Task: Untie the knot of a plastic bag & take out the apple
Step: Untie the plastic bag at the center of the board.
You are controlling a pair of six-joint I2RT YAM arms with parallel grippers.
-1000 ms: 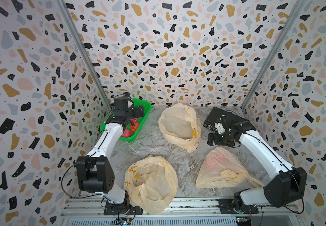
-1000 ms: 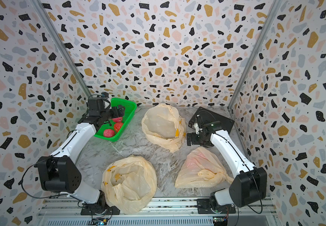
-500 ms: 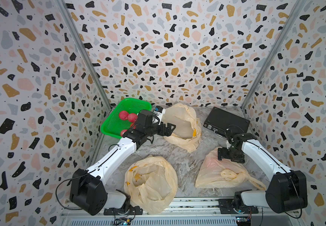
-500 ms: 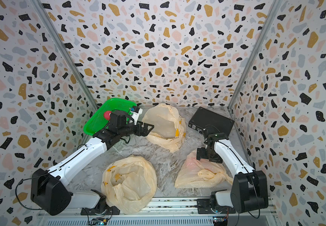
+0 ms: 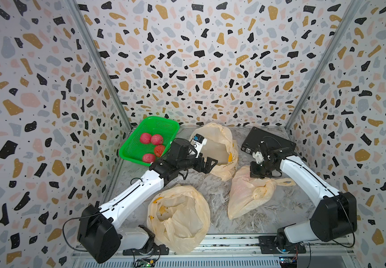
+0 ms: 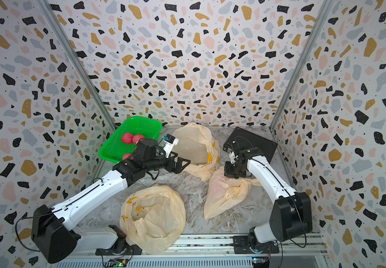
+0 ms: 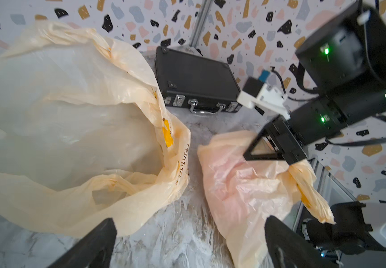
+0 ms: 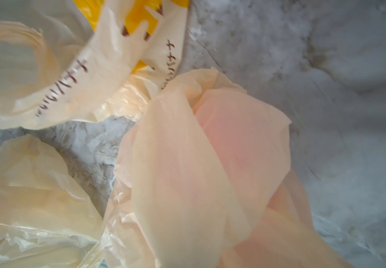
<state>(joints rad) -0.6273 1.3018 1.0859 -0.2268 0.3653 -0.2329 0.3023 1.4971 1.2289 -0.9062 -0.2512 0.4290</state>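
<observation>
The right hand (image 5: pixel 257 173), fully closed, pinches the knotted bag (image 5: pixel 243 201), whose knot (image 5: pixel 265 188) lies on the side away from the wide-open, empty left hand (image 5: pixel 208 163).

We read the knotted plastic bag (image 5: pixel 245 199) as thin, crinkled, translucent peach film with a faint sheen. The open bag (image 7: pixel 71 116) is the same film, paler and milky. The table (image 5: pixel 277 208) looks like smooth grey marbled stone. The green basket (image 5: pixel 154 126) is glossy perforated plastic. The black case (image 7: pixel 196 76) has a matt, finely grained skin, with shiny metal latches (image 7: pixel 178 100) and a metal handle (image 7: pixel 204 112).
</observation>
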